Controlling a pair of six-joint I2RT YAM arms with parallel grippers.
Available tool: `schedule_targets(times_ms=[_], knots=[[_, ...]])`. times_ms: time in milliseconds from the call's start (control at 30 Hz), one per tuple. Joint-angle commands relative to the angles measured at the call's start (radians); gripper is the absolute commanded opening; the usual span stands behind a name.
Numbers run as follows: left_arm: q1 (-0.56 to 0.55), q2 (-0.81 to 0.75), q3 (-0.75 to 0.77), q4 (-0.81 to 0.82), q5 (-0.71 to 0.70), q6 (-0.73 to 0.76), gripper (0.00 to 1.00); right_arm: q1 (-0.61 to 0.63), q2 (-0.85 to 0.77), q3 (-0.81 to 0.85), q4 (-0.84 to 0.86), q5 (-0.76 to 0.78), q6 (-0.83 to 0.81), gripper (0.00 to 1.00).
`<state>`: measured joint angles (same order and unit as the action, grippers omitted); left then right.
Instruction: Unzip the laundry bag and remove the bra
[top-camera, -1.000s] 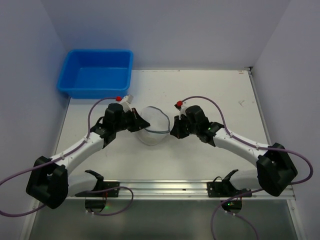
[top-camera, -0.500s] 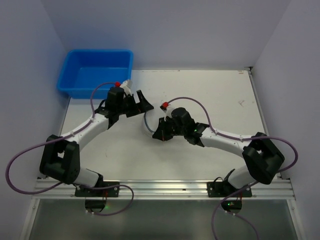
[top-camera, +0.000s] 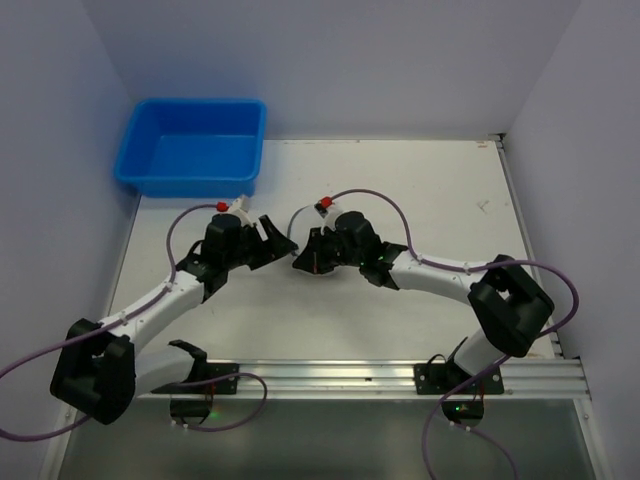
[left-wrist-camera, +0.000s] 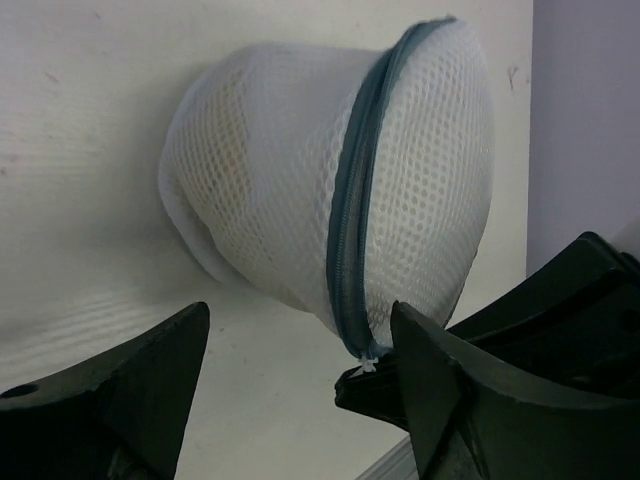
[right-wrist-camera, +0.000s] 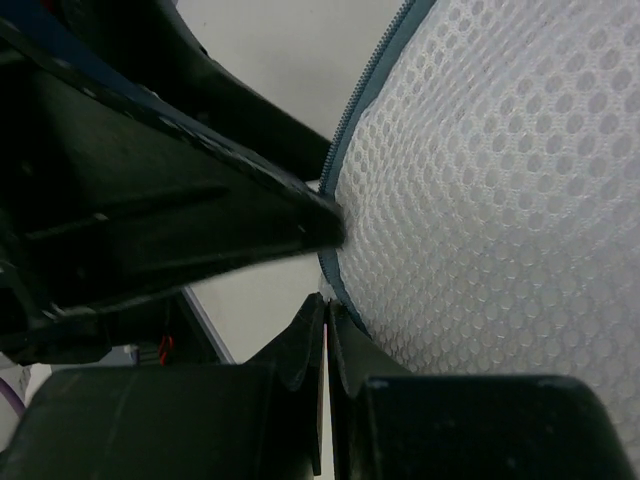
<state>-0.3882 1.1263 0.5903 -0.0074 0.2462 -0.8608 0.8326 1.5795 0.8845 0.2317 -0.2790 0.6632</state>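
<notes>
The laundry bag (left-wrist-camera: 270, 160) is a white mesh drum lying on its side, with a grey-blue zipper (left-wrist-camera: 352, 210) around its rim. My right gripper (right-wrist-camera: 326, 305) is shut on the small white zipper pull (left-wrist-camera: 369, 361) at the bag's lower edge. My left gripper (left-wrist-camera: 300, 318) is open just in front of the bag, one finger (left-wrist-camera: 150, 385) to each side and touching nothing. In the top view both grippers, left (top-camera: 277, 240) and right (top-camera: 304, 258), meet at mid-table and cover most of the bag. The bra is hidden inside the mesh.
A blue plastic tub (top-camera: 190, 150) stands at the table's back left corner. The white table (top-camera: 440, 190) stretches to the right, with walls close on both sides. A metal rail (top-camera: 330, 375) runs along the near edge.
My left gripper let go of the bag's left edge, opened, swung back, then returned beside the bag. My right gripper, still shut, moved left from the bag's right side.
</notes>
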Motion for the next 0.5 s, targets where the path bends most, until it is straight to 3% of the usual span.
schedule_targets(times_ms=[0, 133, 167, 233, 267, 300, 467], knots=[[-0.063, 0.05, 0.0, 0.109, -0.01, -0.06, 0.74, 0.008, 0.001, 0.045, 0.051, 0.023, 0.009, 0.0], [-0.075, 0.072, -0.01, 0.158, -0.033, -0.092, 0.53, 0.013, -0.012, 0.041, 0.034, 0.031, -0.002, 0.0], [-0.077, 0.067, -0.015, 0.159, -0.053, -0.093, 0.37, 0.013, -0.018, 0.024, 0.035, 0.026, -0.001, 0.0], [-0.077, 0.063, -0.015, 0.147, -0.067, -0.087, 0.22, 0.011, -0.041, 0.007, 0.008, 0.023, -0.011, 0.0], [-0.077, 0.055, -0.014, 0.139, -0.08, -0.086, 0.07, 0.011, -0.052, -0.011, -0.014, 0.023, -0.019, 0.0], [-0.075, 0.05, -0.012, 0.13, -0.09, -0.083, 0.02, 0.01, -0.065, -0.019, -0.037, 0.052, -0.048, 0.0], [-0.06, 0.04, -0.015, 0.099, -0.084, -0.053, 0.0, -0.049, -0.179, -0.102, -0.213, 0.083, -0.137, 0.0]])
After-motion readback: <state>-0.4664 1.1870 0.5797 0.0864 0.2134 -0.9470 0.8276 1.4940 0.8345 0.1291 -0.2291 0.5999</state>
